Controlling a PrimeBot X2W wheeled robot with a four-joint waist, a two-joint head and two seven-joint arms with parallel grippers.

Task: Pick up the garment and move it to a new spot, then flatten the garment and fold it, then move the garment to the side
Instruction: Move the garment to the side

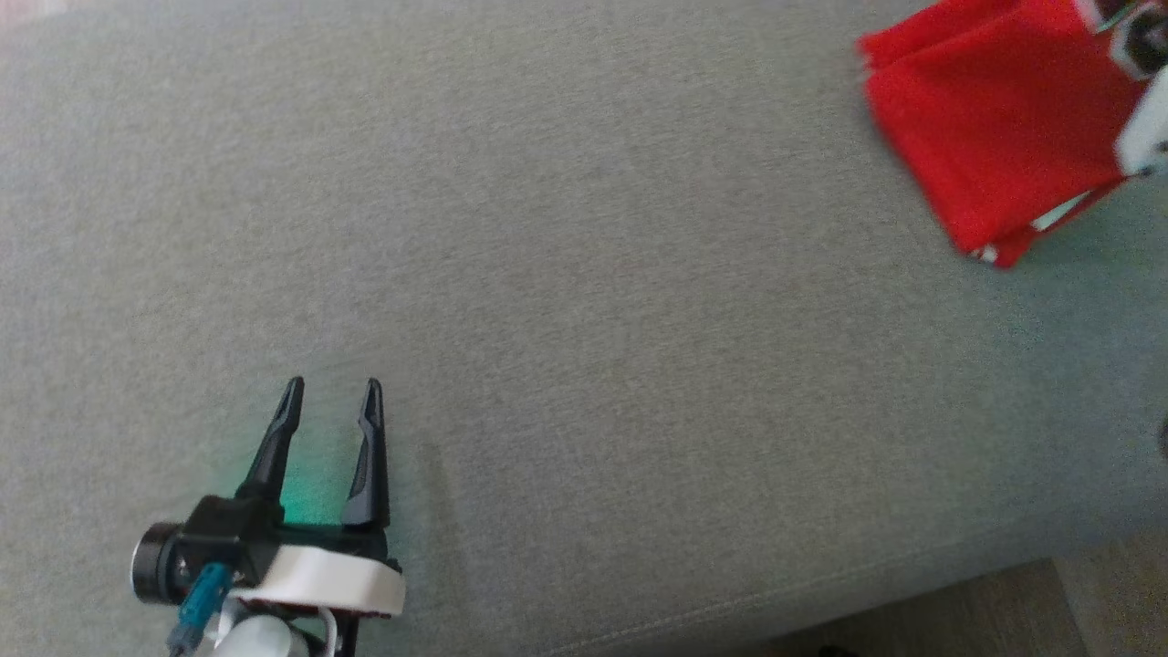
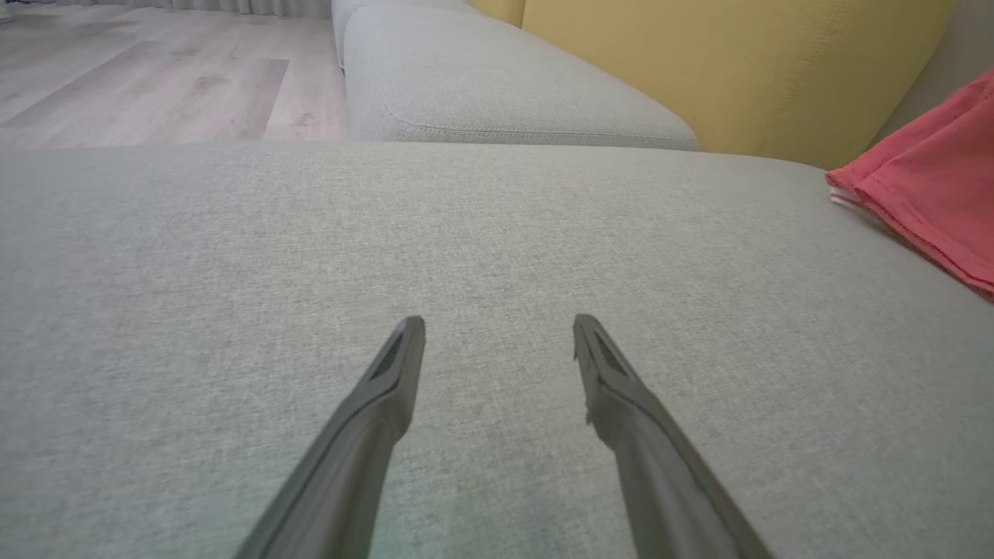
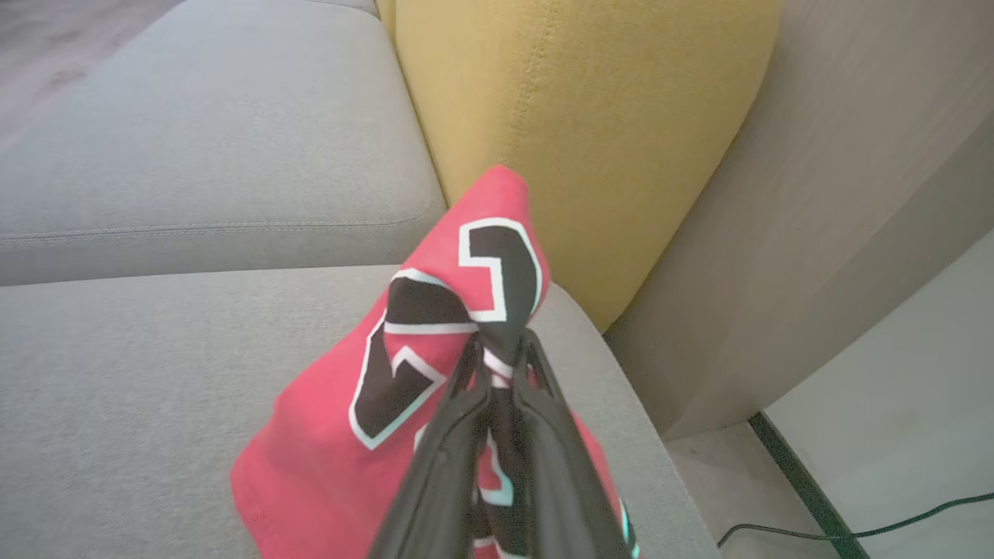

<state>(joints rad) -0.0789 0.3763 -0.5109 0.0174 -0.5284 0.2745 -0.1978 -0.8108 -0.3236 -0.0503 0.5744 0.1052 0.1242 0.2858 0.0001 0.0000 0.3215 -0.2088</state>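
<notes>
While garment hangs, red — black numerals

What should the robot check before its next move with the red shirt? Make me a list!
1. Right gripper shut on the shirt: ok.
2. Left gripper open, holding nothing: ok.
3. Left gripper apart from the shirt: ok.
4. Shirt folded neatly: cannot tell; it is blurred in the head view and bunched at the grip.
5. Bare sofa beside the shirt for setting it down: ok.
</notes>
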